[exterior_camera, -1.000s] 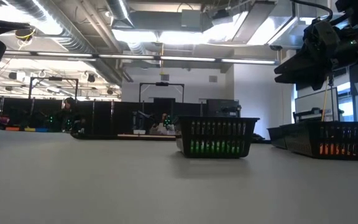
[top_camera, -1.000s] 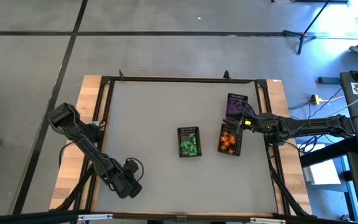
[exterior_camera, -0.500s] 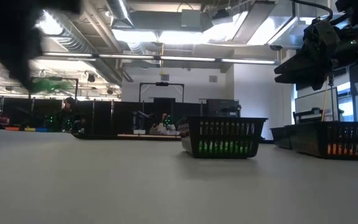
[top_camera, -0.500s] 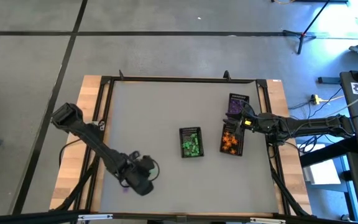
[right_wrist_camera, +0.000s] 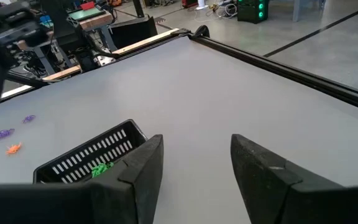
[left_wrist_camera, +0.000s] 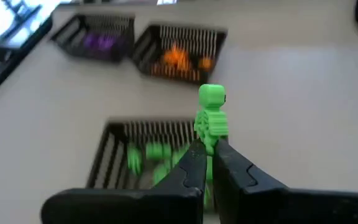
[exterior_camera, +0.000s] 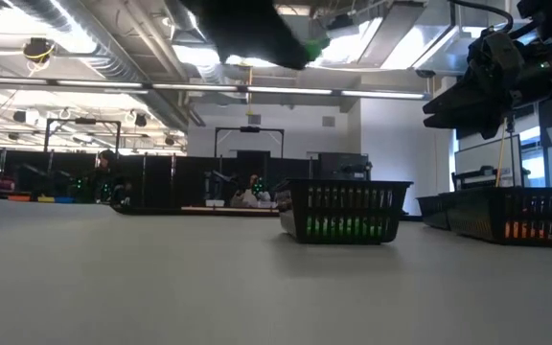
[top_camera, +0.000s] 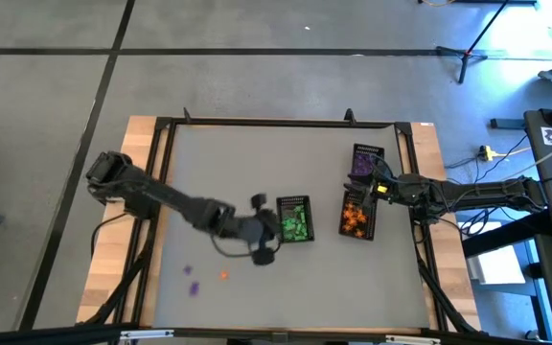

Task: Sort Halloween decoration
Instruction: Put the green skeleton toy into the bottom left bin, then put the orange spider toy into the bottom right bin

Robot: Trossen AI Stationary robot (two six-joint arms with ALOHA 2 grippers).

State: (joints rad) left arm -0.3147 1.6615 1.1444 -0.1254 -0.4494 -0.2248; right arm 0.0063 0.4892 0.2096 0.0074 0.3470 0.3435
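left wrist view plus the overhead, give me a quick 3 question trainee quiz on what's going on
1. True or false: the left tool is shut on a green skeleton figure.
2. Multiple choice: which basket lies nearest the left tool in the high view? A) green basket B) orange basket C) purple basket
3. Short answer: what colours are the loose trinkets lying on the table near its front left?

Key: 1 true; 2 A; 3 purple and orange.
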